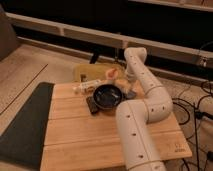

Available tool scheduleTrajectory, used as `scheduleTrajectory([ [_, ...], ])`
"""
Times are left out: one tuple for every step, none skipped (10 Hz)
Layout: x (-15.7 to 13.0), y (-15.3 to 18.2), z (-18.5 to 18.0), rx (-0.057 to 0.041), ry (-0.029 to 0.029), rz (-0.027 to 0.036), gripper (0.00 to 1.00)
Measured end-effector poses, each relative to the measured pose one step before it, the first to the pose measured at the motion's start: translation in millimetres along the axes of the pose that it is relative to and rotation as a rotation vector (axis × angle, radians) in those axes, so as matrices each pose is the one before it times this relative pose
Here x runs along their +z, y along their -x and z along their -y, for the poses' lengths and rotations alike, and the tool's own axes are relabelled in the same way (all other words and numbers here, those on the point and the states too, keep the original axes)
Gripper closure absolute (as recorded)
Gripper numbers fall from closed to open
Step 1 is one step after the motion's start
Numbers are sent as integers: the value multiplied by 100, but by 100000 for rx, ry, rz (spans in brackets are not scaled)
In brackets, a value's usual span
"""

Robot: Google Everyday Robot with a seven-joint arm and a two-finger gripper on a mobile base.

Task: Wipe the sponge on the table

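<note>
Right of the black bowl [107,95], near the far edge of the bench [80,137], the gripper [129,83] hangs from the folded arm just over the sponge [131,93]. Its fingers are drawn narrow, closed. I cannot tell whether they pinch the pad or only press it flat. A low, closed pose suits dragging it across the planks. The bowl and the black bar [92,105] crowd the left, and the open wood lies toward the lower frame.

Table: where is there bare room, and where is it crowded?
Free: near planks of the table, between dark mat and arm. Crowded: far end, with black bowl, black bar, sponge and the pincer at the sponge.
</note>
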Motion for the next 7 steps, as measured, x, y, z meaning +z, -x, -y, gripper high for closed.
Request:
scheduleTrajectory([
  [107, -1281, 583, 2334, -827, -2458, 100],
  [71, -917, 554, 1565, -1026, -1645, 100],
  [84, -776, 543, 1500, -1311, -1726, 100],
  [144, -474, 448, 1297, -1440, -1518, 100],
  [296, -413, 649, 1609, -2196, -1423, 100],
  [195, -228, 412, 945, -1254, -528, 100],
  [460, -118, 325, 882, -980, -459, 100],
])
